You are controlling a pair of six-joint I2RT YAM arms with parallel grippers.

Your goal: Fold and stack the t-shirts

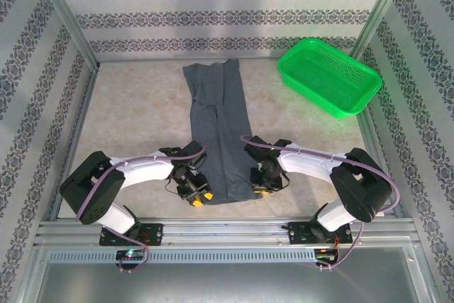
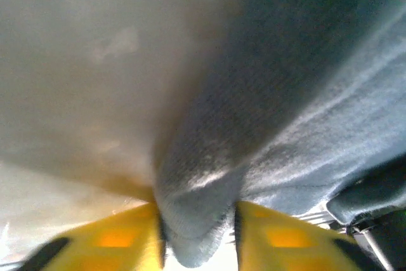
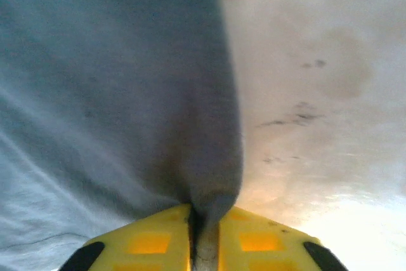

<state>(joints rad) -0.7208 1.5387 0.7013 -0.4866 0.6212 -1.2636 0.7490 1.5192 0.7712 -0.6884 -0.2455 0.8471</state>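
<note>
Top cam: we look down from high behind, over whole table (image 1: 135, 111). Wrist cams: v. close, low; all three share near hem of t-shirt (image 1: 221, 140).

Locate the green mesh basket (image 1: 330, 77) in the upper right of the top view, set at an angle on the beige table (image 1: 135, 111). Patterned walls (image 1: 227, 15) enclose three sides; a metal rail (image 1: 227, 230) crosses the bottom.

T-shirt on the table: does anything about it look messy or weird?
The t-shirt is a long narrow strip with a crooked crease down it, and its near corners are bunched in the left gripper and right gripper.
</note>
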